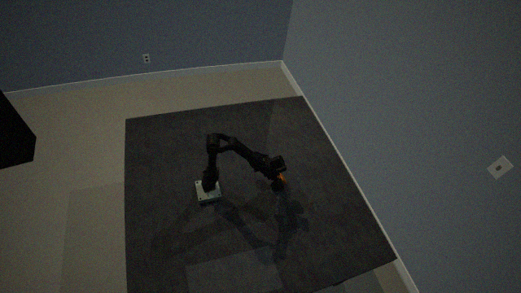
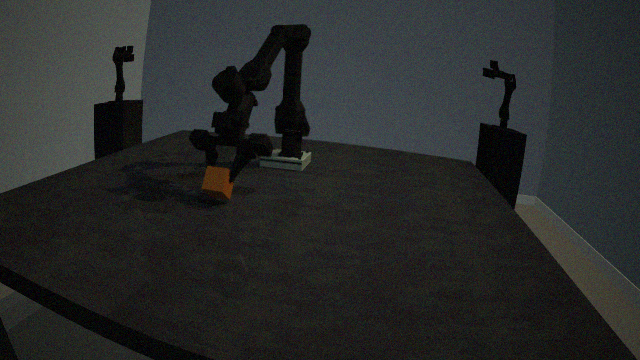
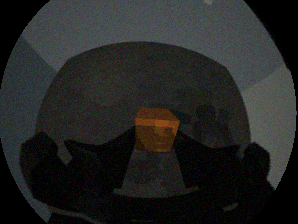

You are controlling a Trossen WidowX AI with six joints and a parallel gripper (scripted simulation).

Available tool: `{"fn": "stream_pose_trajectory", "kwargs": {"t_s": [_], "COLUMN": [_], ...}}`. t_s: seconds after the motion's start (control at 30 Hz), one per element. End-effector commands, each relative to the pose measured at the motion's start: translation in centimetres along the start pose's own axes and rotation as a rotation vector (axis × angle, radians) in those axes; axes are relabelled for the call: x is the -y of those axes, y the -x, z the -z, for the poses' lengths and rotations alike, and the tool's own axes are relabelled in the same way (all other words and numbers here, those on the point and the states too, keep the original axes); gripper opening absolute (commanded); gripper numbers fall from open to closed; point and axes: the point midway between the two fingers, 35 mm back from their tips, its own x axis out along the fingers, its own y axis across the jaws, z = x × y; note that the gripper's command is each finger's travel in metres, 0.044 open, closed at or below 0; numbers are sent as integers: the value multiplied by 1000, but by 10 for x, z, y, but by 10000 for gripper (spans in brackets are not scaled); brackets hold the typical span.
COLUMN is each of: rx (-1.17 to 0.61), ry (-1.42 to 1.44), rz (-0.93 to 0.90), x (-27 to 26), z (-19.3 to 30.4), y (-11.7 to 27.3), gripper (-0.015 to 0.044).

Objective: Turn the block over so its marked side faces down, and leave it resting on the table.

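The orange block is clamped between the two dark fingers of the gripper, at their tips, and it sits tilted rather than square to the table: in the exterior view its lower corner points down toward the dark table top, close above or just touching it, which the dim light does not let me settle. One finger crosses the block's right edge in that view, and the other comes down behind its upper left corner. From the wrist camera the block lies dead centre ahead, held between the fingers that converge on it from left and right, with a lighter orange band across its upper part and a darker face below that carries a faint mark I cannot read. In the top view only a small orange glint of the block shows beneath the gripper, out to the right of the arm's pale base plate and well apart from it. The arm rises from that base, folds at its elbow and reaches down and forward to the block.
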Motion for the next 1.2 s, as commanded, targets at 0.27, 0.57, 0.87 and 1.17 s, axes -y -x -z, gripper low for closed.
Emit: {"fn": "stream_pose_trajectory", "kwargs": {"t_s": [0.27,0.57,0.87,1.17], "rx": [175,316,419,453], "ry": [-8,-5,1,1], "rz": [-5,-5,-5,-5], "x": [1,-1,-2,-2], "z": [9,16,22,21], "y": [-17,-17,-11,-8], "gripper": [0,0,0,0]}}
